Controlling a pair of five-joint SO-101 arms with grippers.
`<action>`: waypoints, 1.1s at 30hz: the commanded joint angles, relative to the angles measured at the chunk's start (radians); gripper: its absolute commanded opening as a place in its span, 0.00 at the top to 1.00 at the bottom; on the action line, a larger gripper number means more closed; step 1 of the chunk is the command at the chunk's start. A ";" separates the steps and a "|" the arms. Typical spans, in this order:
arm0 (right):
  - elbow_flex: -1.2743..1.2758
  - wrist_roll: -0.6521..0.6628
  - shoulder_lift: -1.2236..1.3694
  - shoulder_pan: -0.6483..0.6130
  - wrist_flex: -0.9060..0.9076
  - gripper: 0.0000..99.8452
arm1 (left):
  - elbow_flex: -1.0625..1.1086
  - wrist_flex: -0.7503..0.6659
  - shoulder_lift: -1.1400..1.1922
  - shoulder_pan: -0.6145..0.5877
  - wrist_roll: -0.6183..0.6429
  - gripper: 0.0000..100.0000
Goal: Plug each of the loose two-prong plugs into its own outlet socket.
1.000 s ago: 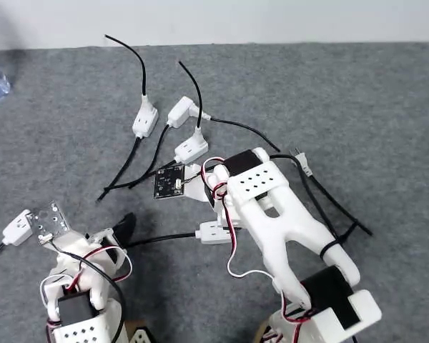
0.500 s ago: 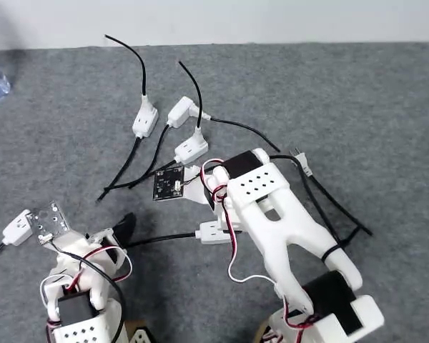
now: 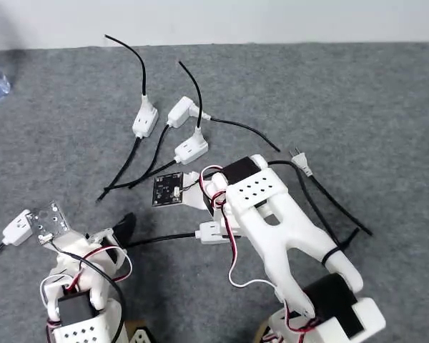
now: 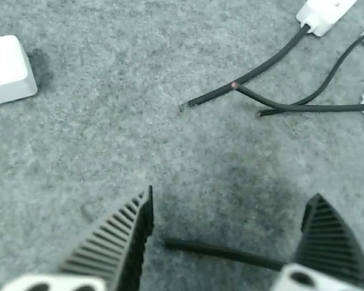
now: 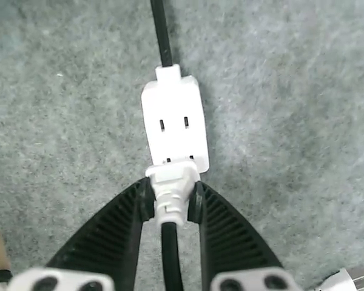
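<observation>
The right gripper [image 5: 170,203] is clamped on a white two-prong plug [image 5: 171,185], pressed against the white rectangular outlet socket [image 5: 173,121] just ahead of its fingertips. The left gripper [image 4: 227,212] gapes wide, a black cord [image 4: 221,252] between its jaws.

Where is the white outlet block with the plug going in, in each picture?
High view: the white outlet block lies on the grey mat, beside the right arm.
Left wrist view: off frame; likely its black cord lies between the open left gripper's fingers.
Right wrist view: straight ahead of the right gripper, which pinches a white plug at its socket.
Shared landmark: that black cord, leaving the block.
</observation>
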 commanded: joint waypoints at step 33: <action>0.087 -0.008 0.091 0.010 -0.171 0.99 | -0.008 0.008 -0.012 -0.008 -0.011 0.63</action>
